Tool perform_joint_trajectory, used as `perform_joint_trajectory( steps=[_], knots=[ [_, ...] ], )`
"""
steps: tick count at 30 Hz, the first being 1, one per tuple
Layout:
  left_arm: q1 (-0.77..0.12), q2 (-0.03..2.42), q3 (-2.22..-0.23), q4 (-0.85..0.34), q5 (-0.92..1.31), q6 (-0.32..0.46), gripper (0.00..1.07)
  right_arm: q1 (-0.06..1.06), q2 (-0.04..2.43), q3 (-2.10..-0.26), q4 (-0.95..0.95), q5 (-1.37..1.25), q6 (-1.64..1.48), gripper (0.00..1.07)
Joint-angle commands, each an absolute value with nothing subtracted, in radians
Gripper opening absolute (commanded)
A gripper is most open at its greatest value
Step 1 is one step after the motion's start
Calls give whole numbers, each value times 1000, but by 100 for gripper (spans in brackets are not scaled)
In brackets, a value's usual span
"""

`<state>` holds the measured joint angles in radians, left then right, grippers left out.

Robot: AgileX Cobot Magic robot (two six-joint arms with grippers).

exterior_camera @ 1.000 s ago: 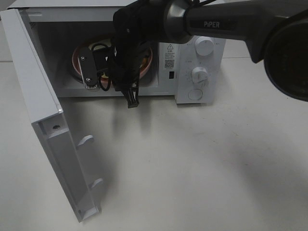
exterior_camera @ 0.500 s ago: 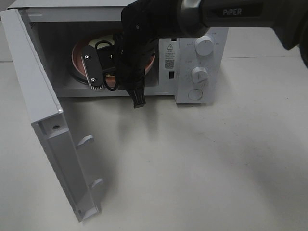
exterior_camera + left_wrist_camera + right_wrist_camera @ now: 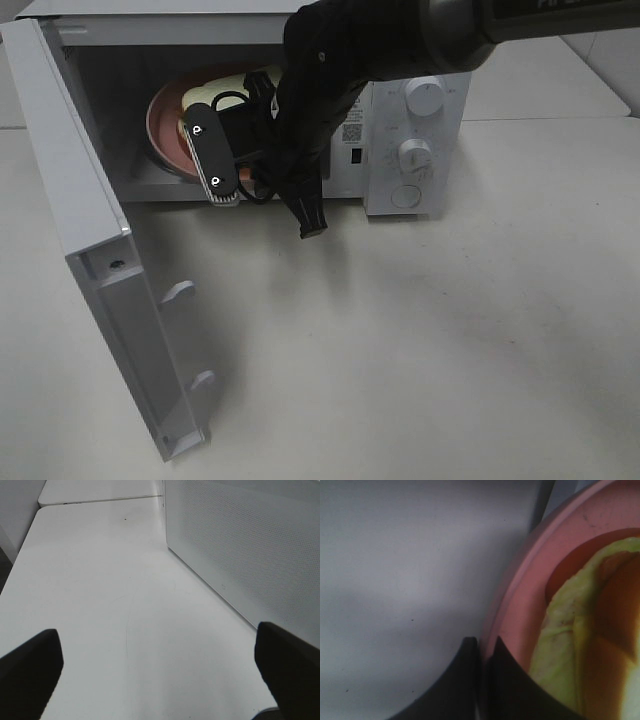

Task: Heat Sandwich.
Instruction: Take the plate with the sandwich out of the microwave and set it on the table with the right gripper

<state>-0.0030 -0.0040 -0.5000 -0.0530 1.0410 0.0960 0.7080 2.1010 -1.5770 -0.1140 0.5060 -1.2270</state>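
Note:
The sandwich (image 3: 240, 80) lies on a round pink plate (image 3: 165, 125) inside the open microwave (image 3: 415, 150). My right arm (image 3: 330, 70) reaches into the cavity from above and hides its own fingers there. In the right wrist view the right gripper (image 3: 483, 672) is shut, its dark tips pinched at the plate's rim (image 3: 530, 580), with the sandwich's green leaf and brown crust (image 3: 570, 645) just beyond. The left gripper (image 3: 160, 680) stands open over bare table, nothing between its fingers (image 3: 30, 670). It does not show in the exterior view.
The microwave door (image 3: 90, 230) swings wide open toward the front left. White knobs (image 3: 425, 97) sit on the panel at the right. In the left wrist view a perforated white wall (image 3: 240, 545) rises beside the table top.
My right wrist has shifted right and toward the microwave's front opening. More of the plate and the pale bread now shows behind it. The left gripper stays open.

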Motion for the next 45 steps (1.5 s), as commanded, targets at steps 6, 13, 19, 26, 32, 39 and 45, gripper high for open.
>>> perform_joint_trajectory(
  steps=[6,13,19,26,32,39,45],
  knots=[
    [-1,-25,-496,-50,1036,93,99,712,1997,-1442,-115,429,-1248,0],
    [-1,-25,-496,-50,1036,93,99,723,1917,-1342,-97,414,-1300,0],
    [-1,-25,-496,-50,1036,93,99,738,1847,-1261,-21,396,-1384,0],
    [-1,-25,-496,-50,1036,93,99,746,1772,-1188,17,396,-1425,0],
    [-1,-25,-496,-50,1036,93,99,746,1684,-1094,17,396,-1425,0],
    [-1,-25,-496,-50,1036,93,99,746,1600,-992,16,396,-1425,0],
    [-1,-25,-496,-50,1036,93,99,746,1521,-898,9,396,-1425,0]
  ],
)
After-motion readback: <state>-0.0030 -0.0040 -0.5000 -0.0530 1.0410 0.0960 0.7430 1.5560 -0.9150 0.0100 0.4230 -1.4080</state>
